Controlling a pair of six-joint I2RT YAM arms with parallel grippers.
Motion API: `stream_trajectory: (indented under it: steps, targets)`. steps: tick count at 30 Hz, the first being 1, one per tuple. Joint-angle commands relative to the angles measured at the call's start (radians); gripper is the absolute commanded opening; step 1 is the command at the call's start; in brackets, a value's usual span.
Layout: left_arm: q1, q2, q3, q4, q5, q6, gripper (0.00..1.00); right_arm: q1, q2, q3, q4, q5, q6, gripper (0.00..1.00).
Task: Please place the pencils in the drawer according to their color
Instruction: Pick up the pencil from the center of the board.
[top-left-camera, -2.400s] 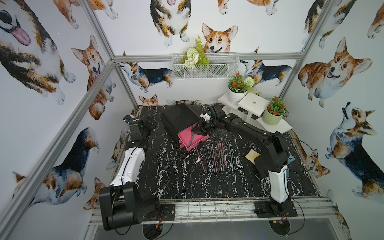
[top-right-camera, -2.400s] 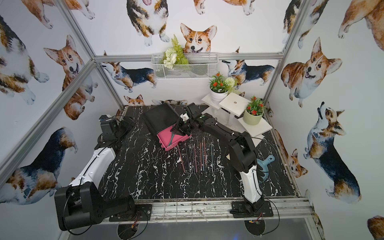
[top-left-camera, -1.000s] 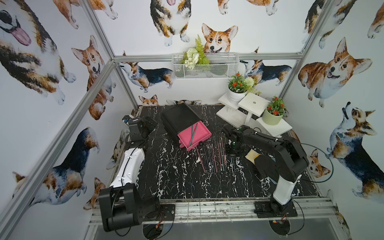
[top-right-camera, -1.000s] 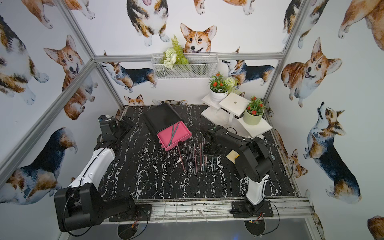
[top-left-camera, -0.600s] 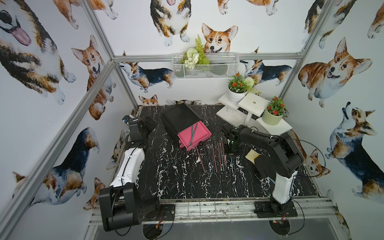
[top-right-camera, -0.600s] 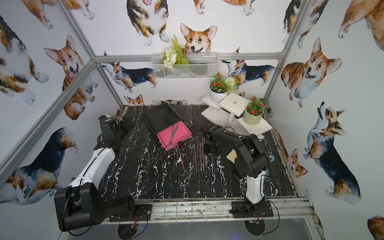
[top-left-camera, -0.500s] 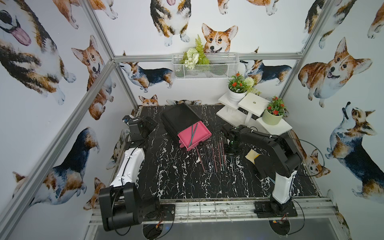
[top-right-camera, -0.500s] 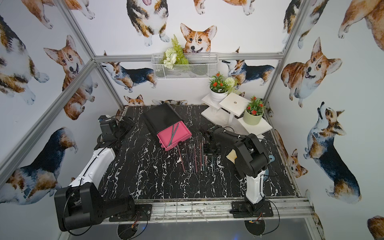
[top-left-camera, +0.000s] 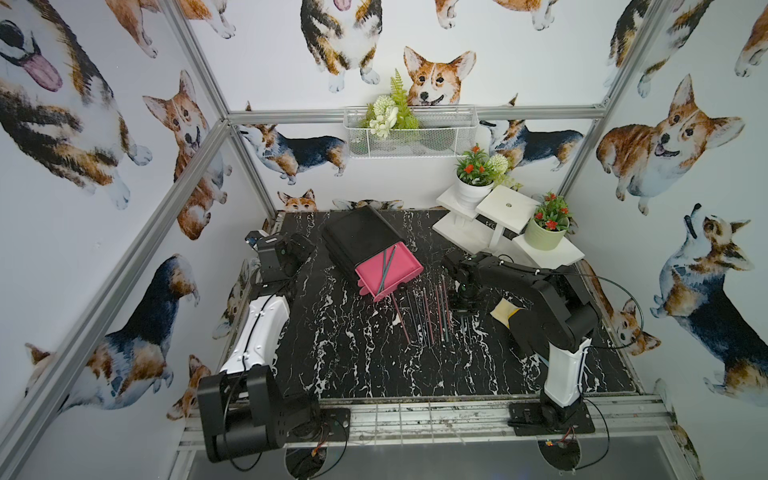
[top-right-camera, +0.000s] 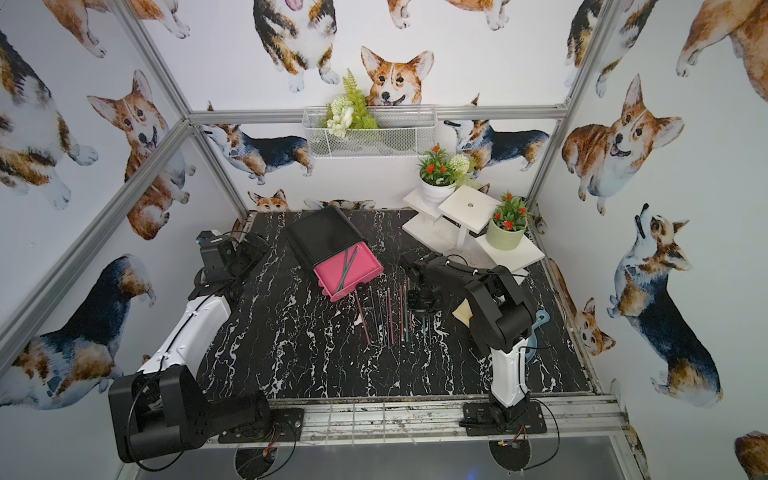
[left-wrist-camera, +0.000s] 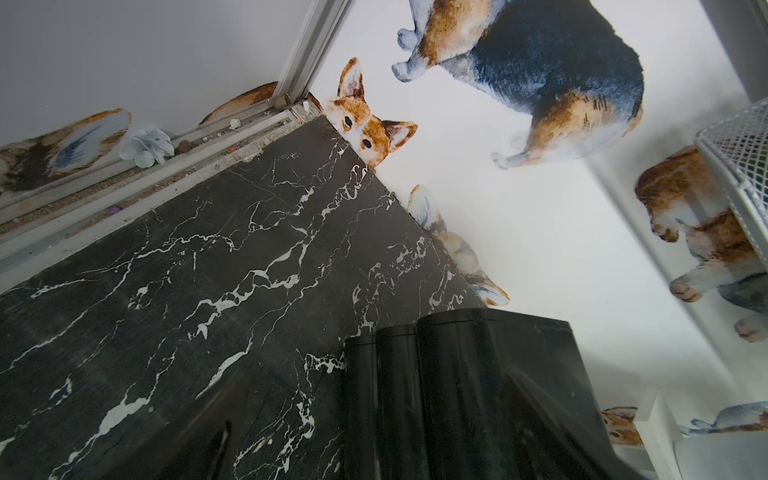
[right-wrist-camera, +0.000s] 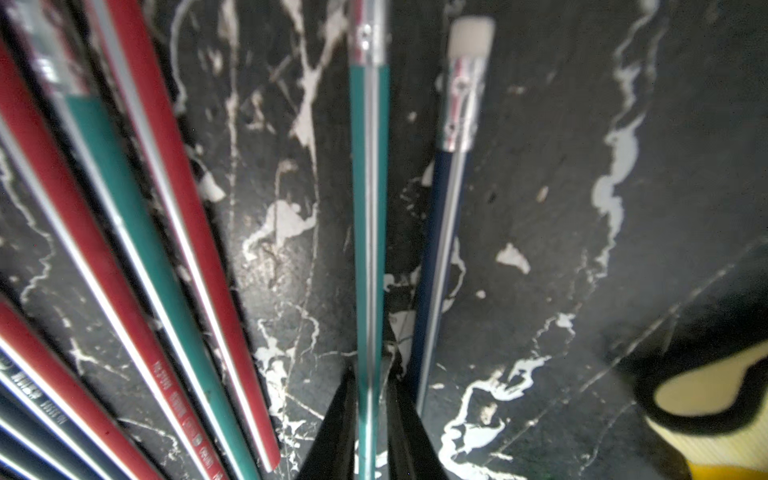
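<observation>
The drawer cabinet (top-left-camera: 357, 232) is black, and its top pink tray (top-left-camera: 399, 272) is pulled out with two teal-looking pencils (top-left-camera: 387, 266) in it. Several pink, teal and dark pencils (top-left-camera: 428, 311) lie in a row on the marble in both top views. My right gripper (top-left-camera: 463, 309) is down at the right end of that row. In the right wrist view its jaws hug a teal pencil (right-wrist-camera: 369, 208) that lies on the table, and the right gripper (right-wrist-camera: 370, 415) is shut on it. A dark blue pencil (right-wrist-camera: 440, 228) lies just beside it. My left gripper (top-left-camera: 305, 249) rests open by the cabinet's side (left-wrist-camera: 457, 374).
A yellow sponge-like pad (top-left-camera: 503, 309) lies just right of my right gripper. A white stepped stand (top-left-camera: 498, 220) with two potted plants fills the back right corner. A wire basket (top-left-camera: 409, 133) hangs on the back wall. Red and teal pencils (right-wrist-camera: 137, 232) crowd one side of the jaws.
My right arm has drawn back from the open drawer to the right end of the pencil row, come down, and narrowed its jaws round the teal pencil. The left arm has not moved.
</observation>
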Motion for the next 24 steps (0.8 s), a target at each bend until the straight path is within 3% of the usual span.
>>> stream_trajectory:
  steps: [1, 9, 18, 24]
  targets:
    - [0.001, -0.004, 0.0, 0.023, -0.005, 0.003, 1.0, 0.0, 0.009, -0.009, 0.007, -0.004, 0.002, 0.2]
    - [0.001, -0.003, -0.002, 0.023, -0.008, 0.003, 1.0, 0.009, 0.018, -0.037, 0.014, 0.005, 0.01, 0.19]
    - [0.001, -0.007, 0.0, 0.023, -0.007, 0.003, 1.0, 0.045, 0.064, -0.041, 0.048, -0.008, 0.023, 0.01]
    - [0.002, -0.012, 0.004, 0.019, -0.009, 0.006, 1.0, 0.045, 0.04, -0.042, 0.077, -0.053, 0.025, 0.0]
